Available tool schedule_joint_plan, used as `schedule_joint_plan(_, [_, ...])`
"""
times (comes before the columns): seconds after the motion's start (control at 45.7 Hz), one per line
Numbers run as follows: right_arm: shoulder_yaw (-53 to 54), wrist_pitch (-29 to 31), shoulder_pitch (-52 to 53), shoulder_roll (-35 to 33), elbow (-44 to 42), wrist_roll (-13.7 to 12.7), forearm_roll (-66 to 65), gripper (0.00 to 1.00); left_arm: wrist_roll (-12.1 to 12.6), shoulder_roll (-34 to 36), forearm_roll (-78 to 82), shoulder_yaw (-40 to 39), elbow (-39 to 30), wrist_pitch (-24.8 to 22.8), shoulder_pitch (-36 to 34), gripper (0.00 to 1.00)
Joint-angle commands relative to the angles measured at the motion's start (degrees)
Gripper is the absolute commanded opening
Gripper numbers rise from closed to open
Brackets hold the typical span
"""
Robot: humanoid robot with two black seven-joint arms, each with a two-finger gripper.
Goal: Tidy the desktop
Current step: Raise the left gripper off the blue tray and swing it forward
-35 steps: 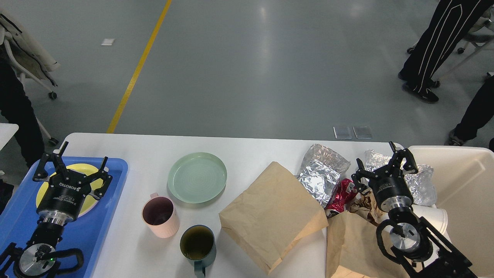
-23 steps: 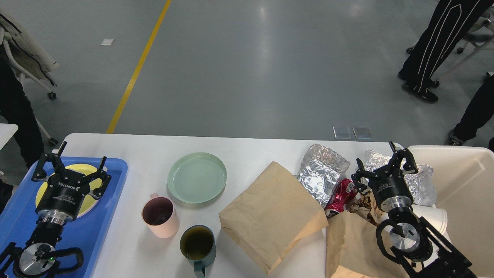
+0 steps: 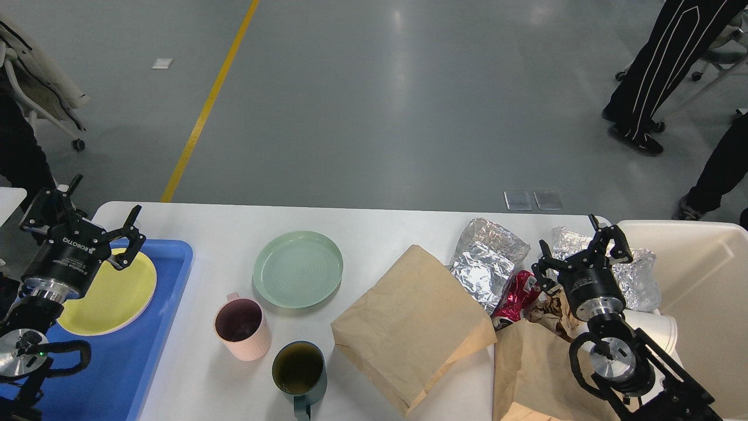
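Observation:
The white desktop [image 3: 374, 225] holds a pale green plate [image 3: 298, 268], a pink mug [image 3: 242, 328] and a dark green mug [image 3: 299, 371]. A large brown paper bag [image 3: 409, 324] lies right of centre, beside crumpled foil [image 3: 486, 262], a crushed red drink can and more brown paper [image 3: 532, 368]. My left gripper [image 3: 82, 214] stands open above the far left corner of the blue tray [image 3: 158, 316], holding nothing. My right gripper [image 3: 578, 245] stands open over the foil and can at the right, nothing in it.
A yellow plate [image 3: 111, 295] lies in the blue tray. A cream bin [image 3: 701, 292] stands off the table's right end, with white paper cups [image 3: 657, 330] against its wall. People's legs and wheeled chairs are on the grey floor beyond.

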Motion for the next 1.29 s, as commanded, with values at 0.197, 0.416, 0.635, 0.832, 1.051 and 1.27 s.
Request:
schedule_joint_plan(0.197, [0.00,0.00,0.00,0.00,0.00,0.00,0.01,1.00,-0.30,21.84,-1.25,45.54,0.06,-0.64,-24.20,0.97])
schedule_joint_plan(0.416, [0.00,0.00,0.00,0.00,0.00,0.00,0.01,1.00,-0.39,27.65,-1.07,95.02,-0.20,-7.22,-61.03,0.97])
schedule_joint_plan(0.635, [0.00,0.00,0.00,-0.09,0.00,0.00,0.01,1.00,0.04,17.21,-1.16,125.81,-0.29,-16.81,-86.97,0.97])
schedule_joint_plan(0.832, [0.00,0.00,0.00,0.00,0.00,0.00,0.01,1.00,0.40,3.41,-1.07,142.86,-1.96,-19.88,-103.40,0.97])
schedule_joint_plan(1.051, [0.00,0.00,0.00,0.00,0.00,0.09,0.01,1.00,-0.30,-7.06,-1.07,150.79,-10.21,-24.54,-117.74,0.97])
schedule_joint_plan(1.27, [0.00,0.00,0.00,0.00,0.00,0.00,0.01,1.00,-0.22,-12.59,-3.44,150.26,-19.00,-25.05,-127.85,0.97])
